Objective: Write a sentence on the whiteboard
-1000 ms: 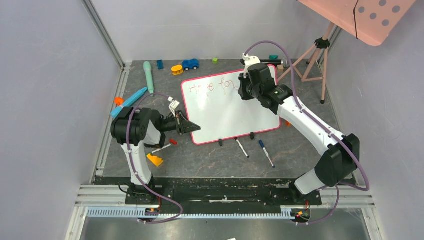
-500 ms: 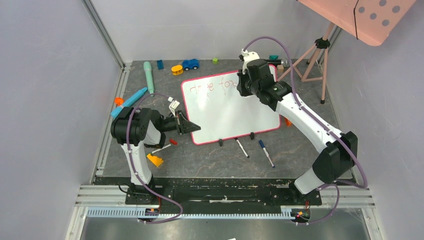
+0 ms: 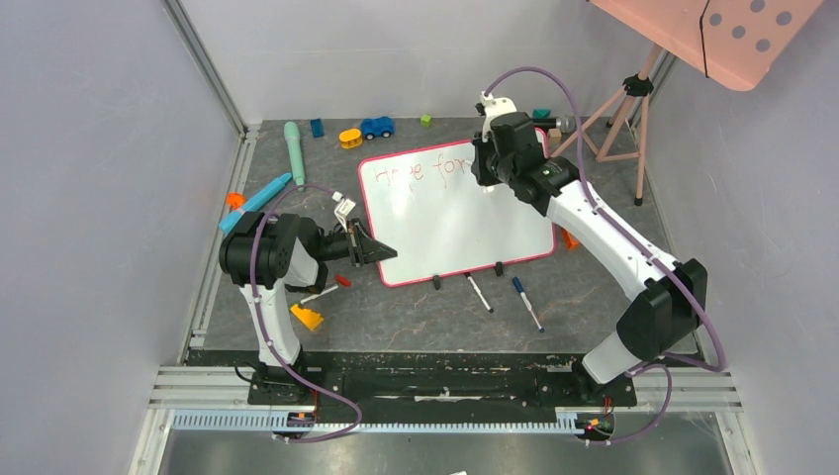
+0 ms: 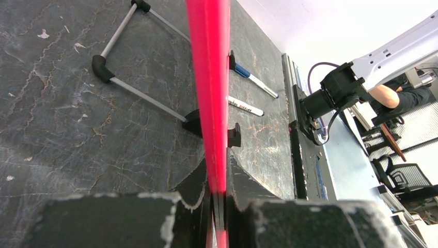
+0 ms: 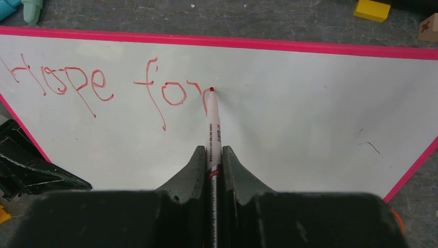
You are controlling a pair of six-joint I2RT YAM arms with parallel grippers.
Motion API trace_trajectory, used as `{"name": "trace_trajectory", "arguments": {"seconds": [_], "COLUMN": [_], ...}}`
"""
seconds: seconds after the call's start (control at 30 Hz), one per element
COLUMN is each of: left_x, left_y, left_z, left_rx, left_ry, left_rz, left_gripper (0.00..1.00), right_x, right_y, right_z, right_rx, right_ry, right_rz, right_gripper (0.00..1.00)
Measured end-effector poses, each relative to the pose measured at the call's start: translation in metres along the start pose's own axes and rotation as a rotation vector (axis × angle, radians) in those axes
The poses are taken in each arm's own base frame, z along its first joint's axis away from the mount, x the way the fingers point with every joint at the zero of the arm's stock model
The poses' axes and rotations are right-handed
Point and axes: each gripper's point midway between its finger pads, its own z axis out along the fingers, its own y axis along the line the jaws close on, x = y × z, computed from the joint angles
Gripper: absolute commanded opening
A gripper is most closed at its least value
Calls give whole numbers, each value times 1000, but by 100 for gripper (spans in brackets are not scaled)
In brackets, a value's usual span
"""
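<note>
Left hand (image 3: 381,251) clamps the whiteboard (image 3: 455,223) at its 8 o'clock edge to steady it while right hand (image 5: 212,155) grips the marker (image 5: 214,126) to extend the sentence (image 5: 103,85)

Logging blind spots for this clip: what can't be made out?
Top external: the right arm's wrist hides the marker tip and where the sentence ends.
Left wrist: the whiteboard, clamped in the left end effector, shows edge-on, its face unseen.
Right wrist: the marker's print is too small to read.
</note>
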Motion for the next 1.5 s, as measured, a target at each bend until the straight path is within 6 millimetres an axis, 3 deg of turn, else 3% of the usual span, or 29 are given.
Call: {"name": "trace_trajectory", "arguments": {"seconds": [0.2, 0.47, 0.6, 0.9, 1.17, 1.5], "left_x": [0, 0, -1, -1, -1, 0], "left_y": [0, 0, 0, 0, 0, 0], "left_z": [0, 0, 0, 0, 0, 0], "left_rx": [0, 1, 1, 3, 2, -2], "left_ry": [0, 0, 0, 1, 0, -2], "left_rz": [3, 3, 4, 5, 5, 1], "left_gripper": [2, 2, 2, 2, 2, 2], "right_x": [-5, -7, 4, 43, 46, 65], "right_y": [-3, -8, -3, 6, 33, 89], "right_z": [-10, -54, -60, -51, -58, -59], "right_rx": [-7, -44, -82, -112, -173, -269], "right_ry": [-33, -129, -128, -46, -70, -59], "right_rz": [-3, 3, 11, 13, 13, -30], "right_gripper": [0, 0, 0, 0, 0, 0]}}
